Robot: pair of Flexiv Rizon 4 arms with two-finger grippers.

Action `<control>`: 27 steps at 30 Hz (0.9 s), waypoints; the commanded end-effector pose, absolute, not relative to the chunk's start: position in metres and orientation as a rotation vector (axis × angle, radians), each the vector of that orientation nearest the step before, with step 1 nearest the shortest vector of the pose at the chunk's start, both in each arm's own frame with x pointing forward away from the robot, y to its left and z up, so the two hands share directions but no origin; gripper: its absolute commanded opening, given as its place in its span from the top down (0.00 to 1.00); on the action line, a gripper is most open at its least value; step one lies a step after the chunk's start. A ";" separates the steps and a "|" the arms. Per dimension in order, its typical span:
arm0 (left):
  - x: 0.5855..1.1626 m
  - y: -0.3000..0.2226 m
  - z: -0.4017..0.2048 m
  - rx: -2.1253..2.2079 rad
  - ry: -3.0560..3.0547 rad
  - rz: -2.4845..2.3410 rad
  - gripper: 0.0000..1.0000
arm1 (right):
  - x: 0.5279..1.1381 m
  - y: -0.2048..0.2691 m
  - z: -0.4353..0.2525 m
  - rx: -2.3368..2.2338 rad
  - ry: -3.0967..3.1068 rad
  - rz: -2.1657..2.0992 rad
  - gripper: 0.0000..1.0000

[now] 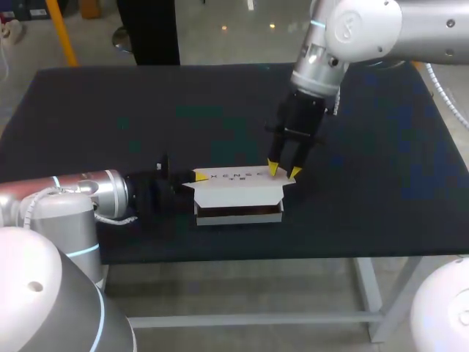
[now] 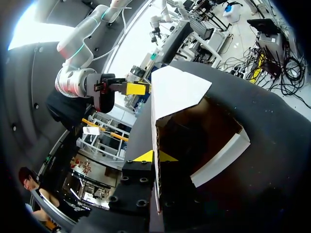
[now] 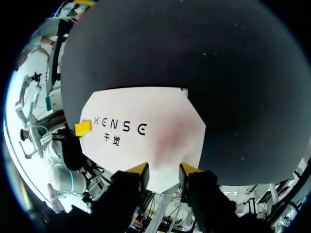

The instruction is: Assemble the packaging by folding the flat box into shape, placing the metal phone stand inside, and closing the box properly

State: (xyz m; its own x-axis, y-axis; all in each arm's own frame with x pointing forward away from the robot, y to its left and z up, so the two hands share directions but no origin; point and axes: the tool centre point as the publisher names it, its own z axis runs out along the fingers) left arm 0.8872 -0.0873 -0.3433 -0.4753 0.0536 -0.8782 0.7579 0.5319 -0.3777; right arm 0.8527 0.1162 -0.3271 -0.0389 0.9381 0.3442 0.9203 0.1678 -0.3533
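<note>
– Left gripper first: what has it got?
– Its yellow tips stand close together, pinching a thin white end panel of the box at the box's left end.
– And the right gripper?
– Fingers apart, holding nothing. Its tips sit at the right rear corner of the lid, on it or just above it; I cannot tell which.
– Where does the box lie?
– On the dark counter, toward its near edge, between the two grippers. Its long axis runs left to right, along that edge. The lid seems hinged on the far long side, and the gap under it faces the robot.
– How will it handle?
– Thin card, I'd judge: light, easily creased, and likely to slide if pushed from one side only. Best to pin it by an end wall, as the left does, and press the lid down flat near its free front edge, gently, so the panel doesn't buckle.
</note>
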 end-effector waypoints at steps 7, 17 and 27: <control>0.884 -0.088 -0.347 0.669 1.885 -0.992 1.00 | 0.845 0.114 -0.333 -1.748 -1.963 0.022 0.58; 0.881 -0.087 -0.346 0.668 1.881 -0.983 1.00 | 0.841 0.116 -0.338 -1.750 -1.970 0.017 0.58; 0.876 -0.080 -0.343 0.657 1.867 -0.976 0.68 | 0.841 0.115 -0.339 -1.755 -1.971 0.014 0.59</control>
